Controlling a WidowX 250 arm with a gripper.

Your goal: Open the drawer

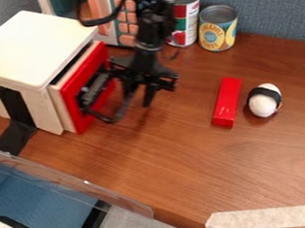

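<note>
The tabletop (184,157) is carrying the whole layout. The wooden cabinet (34,43) is standing at its edge with its front facing the bare wood, presumably so the drawer is having room to slide out. The arm (151,26) is hanging down just in front of the cabinet. The red-fronted drawer (85,80), the thing to be opened, is sitting in the cabinet, its front standing slightly out and leaving a dark gap. The black gripper (136,100) is hanging at the drawer's handle (96,90), likely for pulling it away from the cabinet; its jaws are standing partly open, but whether they are closing on anything, one cannot tell. Black tape (12,102) is running from the cabinet's side onto the wood, probably anchoring it against the pull. The cans (184,17), the red block (227,101) and the egg-shaped toy (264,101) are resting well apart from the cabinet's front, probably leaving the drawer's path free.

Counting by size, the scene is showing one tabletop, one cabinet, one arm with one gripper, one drawer, two cans beyond the cabinet's front, one red block, one handle and one white egg-shaped toy wearing a black band.
</note>
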